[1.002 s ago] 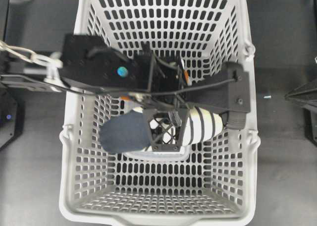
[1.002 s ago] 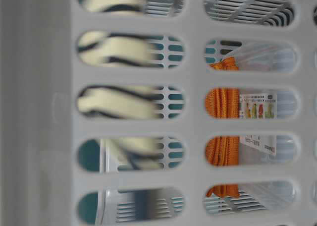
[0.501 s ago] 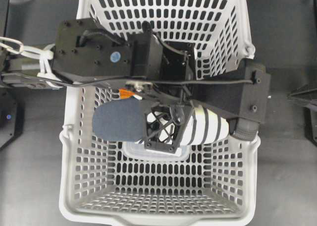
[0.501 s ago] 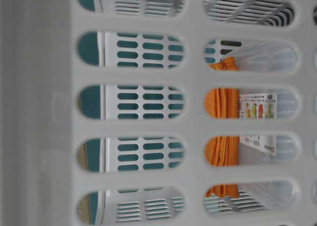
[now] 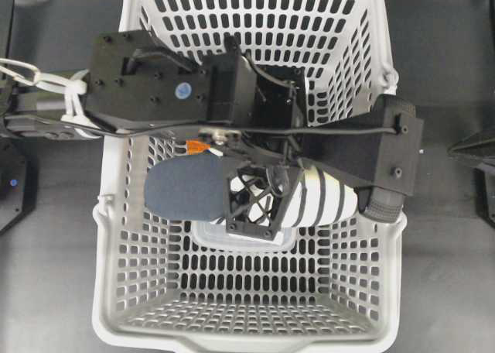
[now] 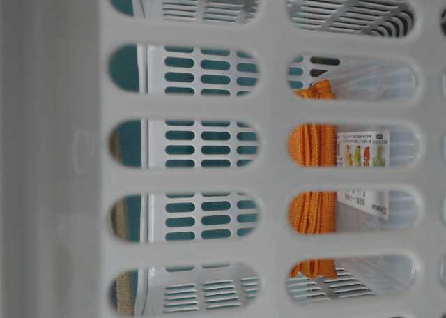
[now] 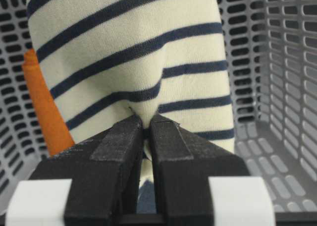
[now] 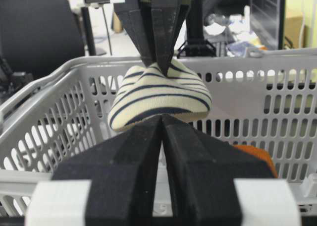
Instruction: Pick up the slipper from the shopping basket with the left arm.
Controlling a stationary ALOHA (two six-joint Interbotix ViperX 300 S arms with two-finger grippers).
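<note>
Table-level only: perhaps packaged orange cloth

I see the left arm and slipper spanning the basket mid-opening; near end open, orange cloth across the middle.

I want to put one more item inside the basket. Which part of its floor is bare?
The near end of the shopping basket floor is bare. Crowded: the middle, where the left tool holds the slipper, and the folded orange cloth beneath.
</note>
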